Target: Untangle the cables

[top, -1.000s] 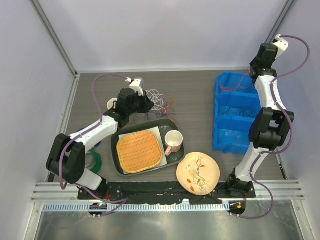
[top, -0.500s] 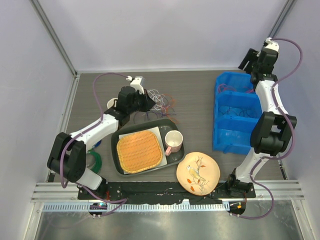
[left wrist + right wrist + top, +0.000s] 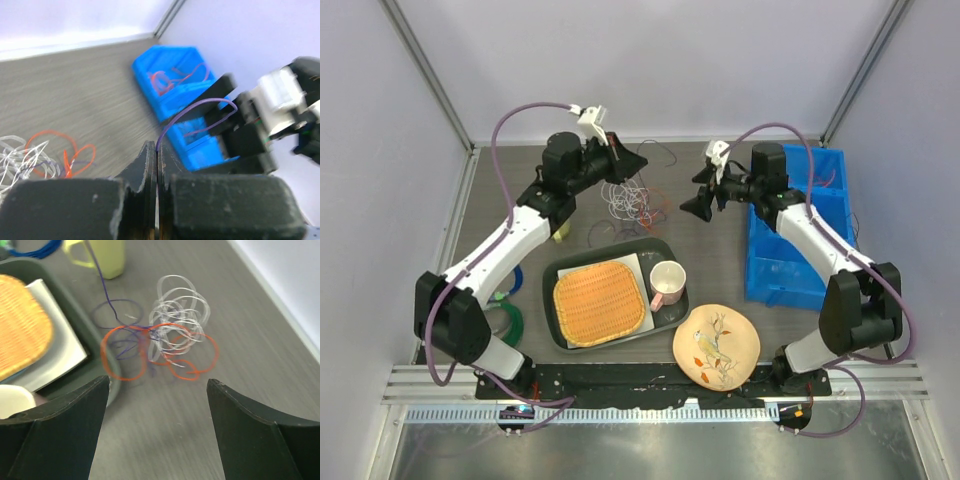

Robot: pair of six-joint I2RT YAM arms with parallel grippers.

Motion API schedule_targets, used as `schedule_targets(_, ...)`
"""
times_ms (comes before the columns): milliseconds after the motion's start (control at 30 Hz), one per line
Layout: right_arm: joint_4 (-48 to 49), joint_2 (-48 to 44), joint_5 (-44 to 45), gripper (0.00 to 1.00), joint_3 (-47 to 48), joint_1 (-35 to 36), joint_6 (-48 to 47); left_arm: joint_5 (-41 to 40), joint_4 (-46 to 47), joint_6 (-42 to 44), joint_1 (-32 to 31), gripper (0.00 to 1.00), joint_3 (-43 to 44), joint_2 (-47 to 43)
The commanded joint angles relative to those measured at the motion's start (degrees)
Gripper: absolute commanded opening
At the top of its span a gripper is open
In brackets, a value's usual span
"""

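- Table (image 3: 715, 262): grey, it bears everything below.
- Bin (image 3: 786, 276): blue, with compartments, at the right side. A few thin wires lie in its far compartments.
- Tray (image 3: 672, 318): dark green, near the middle, left of the bin.
- Mat (image 3: 600, 302): woven, orange, on the tray's left part.
- Plate (image 3: 717, 345): bird pattern, on the table by the tray's near right corner.
- Cables (image 3: 632, 198): a loose bunch of white, orange and purple loops on the table. They lie just beyond the tray's far edge, between the 2 grippers and well left of the bin.
- Mug (image 3: 666, 282): pink and white, upright in the tray's right part.
- Cup (image 3: 107, 255): yellow, left of the cables.
- Left gripper (image 3: 157, 150): raised over the far side of the bunch, its 2 fingers pressed together on a purple cable (image 3: 195, 105). The cable arcs up out of the jaws.
- Right gripper (image 3: 157, 385): to the right of the bunch and facing it. Its fingers are spread wide and nothing is between them.
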Motion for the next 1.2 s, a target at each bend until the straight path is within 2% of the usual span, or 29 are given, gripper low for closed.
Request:
schedule_targets(0,17.06,-4.34,-9.33,0.85,-6.18,1.34,1.48,6.96,6.12,-3.22,-0.03,0.0,4.06,-4.36)
schedule_targets(33,21.93,-4.43,-9.6,0.85,-7.42,1.86,5.34,6.96,5.6,-3.92,-0.03,0.0,5.12,-4.36)
schedule_targets(67,27.11,-3.99,-9.69,0.84,-8.82,2.48,13.56,7.22,3.94,-4.02,-0.03,0.0,6.26,-4.19)
schedule_targets(100,37.0,-3.73,-9.69,0.85,-11.27,3.96,16.43,7.49,3.4,-4.19,-0.03,0.0,8.28,-4.01)
schedule_targets(200,49.87,-1.01,-7.15,0.85,-12.61,7.13,29.05,9.93,4.01,-6.3,-0.2,0.0,10.57,-3.31)
schedule_targets(300,57.37,3.02,-7.13,0.84,-11.57,8.46,37.6,10.56,4.01,-7.8,-0.9,0.0,13.2,-1.82)
schedule_targets(400,60.73,5.58,-8.72,0.83,-10.77,8.64,40.79,10.74,2.96,-8.15,-1.43,0.0,16.28,-0.41)
schedule_targets(567,60.39,8.84,-15.31,0.82,-9.19,9.43,39.4,10.56,1.64,-8.24,-1.43,0.0,20.24,0.03)
schedule_targets(667,58.38,10.42,-12.07,0.82,-8.14,9.43,36.51,11.0,0.41,-7.89,-1.34,0.0,24.02,0.03)
schedule_targets(767,50.56,11.65,-7.86,0.79,-6.04,9.86,31.42,11.53,-0.21,-7.71,-1.43,0.0,25.43,-0.23)
schedule_targets(833,45.29,12.53,-5.66,0.73,-4.71,10.22,29.04,11.71,-0.65,-7.54,-1.35,0.0,25.78,-0.67)
schedule_targets(900,40.73,14.02,-4.25,0.7,-2.52,10.74,27.79,11.62,-0.82,-7.27,-1.35,0.0,25.87,-1.02)
schedule_targets(1067,40.35,15.35,-5.04,0.7,-1.8,12.85,26.4,11.62,-1.09,-6.66,-1.34,0.0,26.05,-1.81)
schedule_targets(1167,40.35,15.26,-3.11,0.67,-1.98,13.56,26.65,11.62,-1.35,-6.48,-1.34,0.0,25.7,-2.25)
